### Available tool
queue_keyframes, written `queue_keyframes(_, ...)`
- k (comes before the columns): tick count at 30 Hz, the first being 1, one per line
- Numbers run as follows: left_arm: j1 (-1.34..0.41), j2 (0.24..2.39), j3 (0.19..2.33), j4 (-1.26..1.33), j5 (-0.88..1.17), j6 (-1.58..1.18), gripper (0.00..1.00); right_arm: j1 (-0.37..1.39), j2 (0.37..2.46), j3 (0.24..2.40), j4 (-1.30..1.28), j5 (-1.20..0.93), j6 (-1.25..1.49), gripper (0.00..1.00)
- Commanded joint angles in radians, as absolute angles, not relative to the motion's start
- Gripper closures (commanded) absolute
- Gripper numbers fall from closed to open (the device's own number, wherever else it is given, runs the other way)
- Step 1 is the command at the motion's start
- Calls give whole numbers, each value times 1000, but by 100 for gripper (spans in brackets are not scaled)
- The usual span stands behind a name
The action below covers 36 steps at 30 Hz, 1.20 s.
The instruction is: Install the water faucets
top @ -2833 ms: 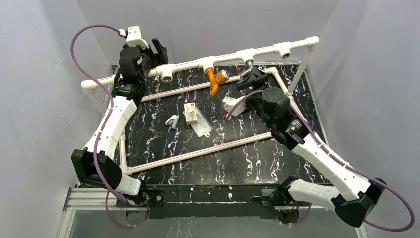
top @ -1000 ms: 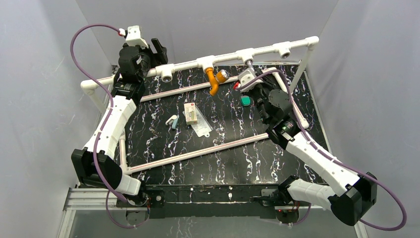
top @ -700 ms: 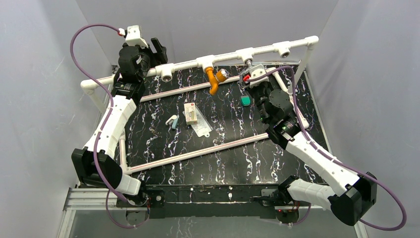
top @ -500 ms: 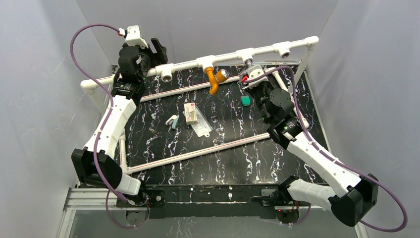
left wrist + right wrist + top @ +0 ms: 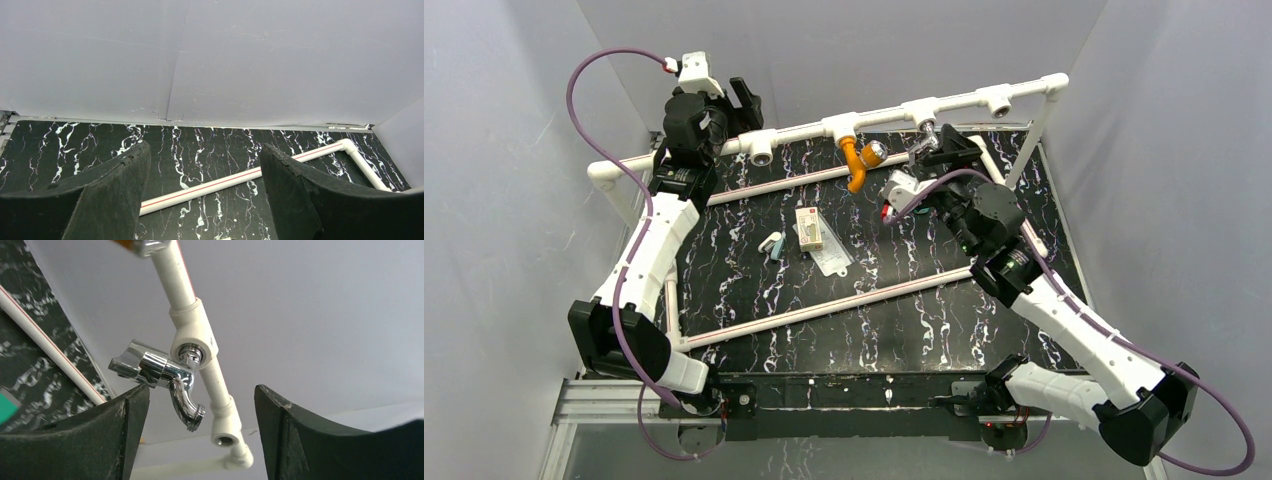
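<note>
Shiny curved chrome faucet (image 5: 161,371), white pipe (image 5: 175,280)

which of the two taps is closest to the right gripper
The chrome tap, seated in the white pipe right in front of the open right gripper; the orange tap hangs one socket further left.

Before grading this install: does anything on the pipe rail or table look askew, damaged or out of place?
Nothing looks damaged or spilled. The chrome faucet and orange faucet both sit in tee sockets; a small box and clear bag lie loose on the table.
</note>
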State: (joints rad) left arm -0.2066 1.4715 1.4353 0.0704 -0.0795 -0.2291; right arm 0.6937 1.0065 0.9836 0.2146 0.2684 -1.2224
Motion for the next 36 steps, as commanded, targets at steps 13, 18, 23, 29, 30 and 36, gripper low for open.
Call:
queue_keyframes(13,-201,1574,1330,-237,-56,-221,23,690,1111,985,166,300,-1773,20)
queue_keyframes(18,-201,1576,1330,-236,-52,-222,23,690,1135,994,197,310,-1800,29)
queue_keyframes(23,-199,1577,1330,-235,-49,-224,23,690,1148,995,222,312,-1815,40)
queue_keyframes(29,-198,1572,1329,-236,-50,-224,23,690,1165,1006,293,318,-1784,56)
queue_keyframes(30,-198,1572,1329,-236,-50,-224,23,690,1166,1010,298,317,-1769,59)
queue_keyframes(36,-197,1572,1329,-235,-51,-225,23,690,1163,1035,288,322,-1584,89)
